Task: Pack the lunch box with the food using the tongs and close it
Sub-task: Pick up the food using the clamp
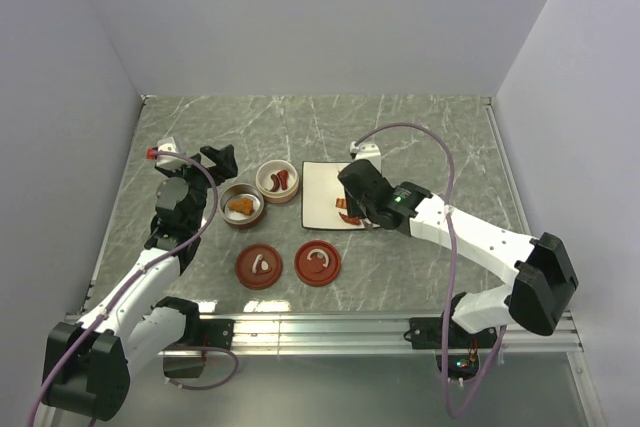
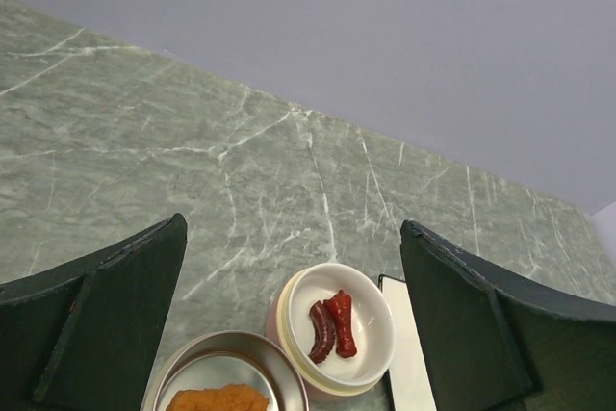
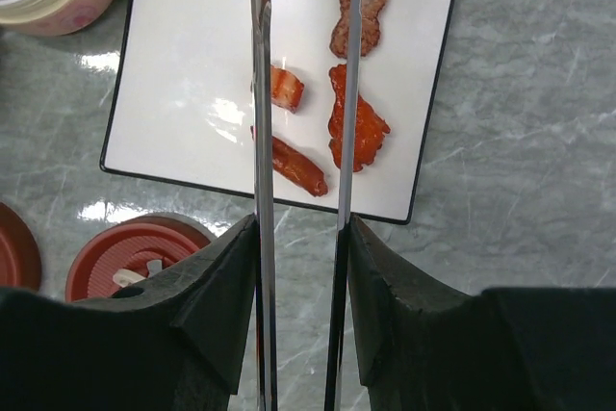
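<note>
My right gripper (image 3: pixel 300 238) is part open around the tongs (image 3: pixel 261 93), one finger pressing each silver arm from outside. The tong arms stand apart and reach over the white plate (image 3: pixel 183 74), where several red-orange food pieces lie, among them a small chunk (image 3: pixel 286 87) between the arms. From above, the right gripper (image 1: pixel 352 194) hovers over the plate (image 1: pixel 320 187). The lunch box shows as two round containers: a metal one (image 1: pixel 242 215) holding an orange piece (image 2: pixel 217 399), and a pink one (image 2: pixel 371 365) with two red pieces (image 2: pixel 332 324). My left gripper (image 2: pixel 294 228) hangs open just behind them, holding nothing.
Two red-brown lids (image 1: pixel 259 266) (image 1: pixel 318 263) with white handles lie on the marble table in front of the containers. One lid (image 3: pixel 135 252) sits just below the plate's near-left corner. Grey walls close off the back and both sides.
</note>
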Motion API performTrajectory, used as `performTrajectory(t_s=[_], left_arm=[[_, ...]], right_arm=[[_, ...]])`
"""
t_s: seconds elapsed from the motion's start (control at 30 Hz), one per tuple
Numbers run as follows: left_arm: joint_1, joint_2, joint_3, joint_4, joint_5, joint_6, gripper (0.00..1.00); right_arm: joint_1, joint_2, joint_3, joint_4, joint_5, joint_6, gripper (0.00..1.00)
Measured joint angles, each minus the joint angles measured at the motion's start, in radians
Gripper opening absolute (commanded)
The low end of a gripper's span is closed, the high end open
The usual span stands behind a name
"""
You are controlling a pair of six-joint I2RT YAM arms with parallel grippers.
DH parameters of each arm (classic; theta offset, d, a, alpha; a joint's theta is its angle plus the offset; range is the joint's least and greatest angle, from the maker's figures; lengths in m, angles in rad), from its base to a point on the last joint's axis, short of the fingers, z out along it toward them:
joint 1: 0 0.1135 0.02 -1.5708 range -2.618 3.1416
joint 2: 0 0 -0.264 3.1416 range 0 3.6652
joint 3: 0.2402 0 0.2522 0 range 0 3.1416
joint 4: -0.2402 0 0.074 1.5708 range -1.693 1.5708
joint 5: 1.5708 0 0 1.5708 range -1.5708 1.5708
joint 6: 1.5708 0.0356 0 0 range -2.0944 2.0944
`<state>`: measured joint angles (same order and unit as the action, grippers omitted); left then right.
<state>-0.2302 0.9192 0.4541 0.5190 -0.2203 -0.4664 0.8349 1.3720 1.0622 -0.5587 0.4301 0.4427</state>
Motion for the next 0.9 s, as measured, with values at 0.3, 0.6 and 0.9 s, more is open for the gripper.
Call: performTrajectory(t_s=[0.3,0.6,0.9], left_arm=[[0.001,-0.002,0.000,0.000,0.010,-0.002,0.99],[0.001,-0.006,0.000,0.000,0.013,-0.002,1.00],[0.001,-0.006,0.000,0.000,0.014,-0.002,1.00]], right_arm=[[-0.003,-0.008,-0.054,-0.013,0.026,0.064,0.48],[-0.020,-0.008,-0.088,-0.017,0.024,0.097,0.51],[-0.050,0.015,-0.137,0.011,-0.027,0.099,0.52]])
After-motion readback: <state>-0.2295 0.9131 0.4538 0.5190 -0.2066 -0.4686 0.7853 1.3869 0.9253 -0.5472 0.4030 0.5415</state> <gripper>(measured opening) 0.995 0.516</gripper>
